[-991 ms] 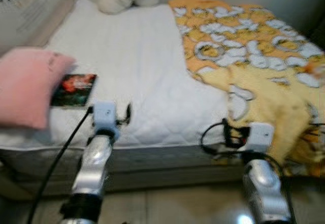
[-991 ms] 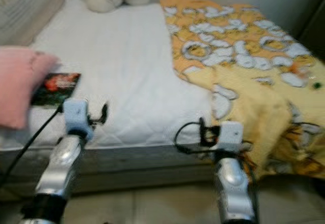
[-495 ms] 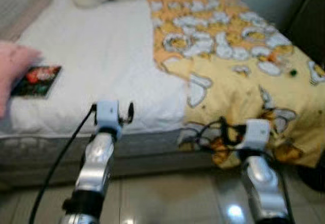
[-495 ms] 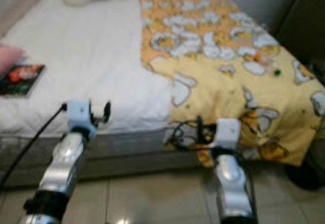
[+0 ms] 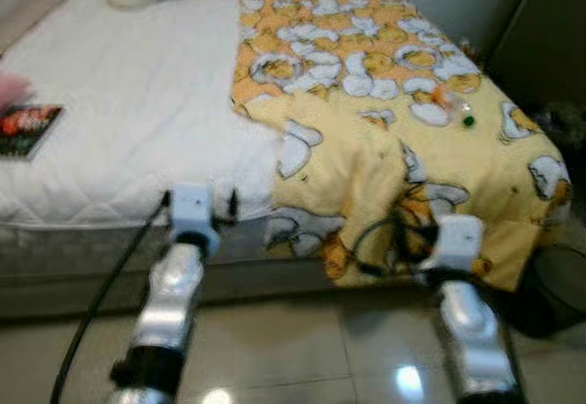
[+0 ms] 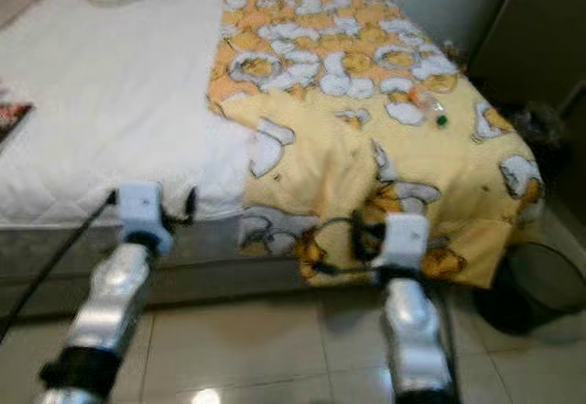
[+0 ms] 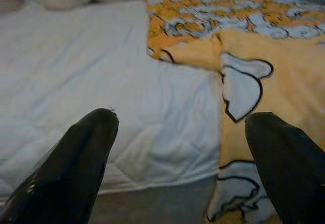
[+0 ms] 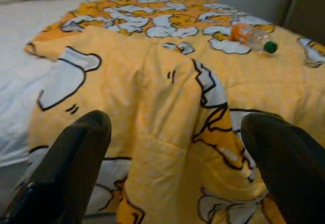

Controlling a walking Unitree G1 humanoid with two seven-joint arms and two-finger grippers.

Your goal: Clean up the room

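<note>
Right claw (image 8: 175, 168) fingers (image 8: 76, 163) spread wide, nothing between them. Ahead: yellow blanket (image 8: 167, 107) rumpled, draped over the bed edge. Bottle (image 8: 251, 37) with a green cap lying on the blanket farther back. White sheet (image 8: 20, 56) beside the blanket.

No words, numbers or signs can be read anywhere. A dark book (image 5: 27, 129) with a red picture is seen on the white bed (image 5: 137, 111) at about 9 o'clock, but its cover is too blurred for any letters to be made out. The yellow blanket (image 5: 385, 120) is covered with drawn shapes, not letters. A small bottle (image 8: 251, 36) with a green cap is seen on the blanket, and its label cannot be read.
</note>
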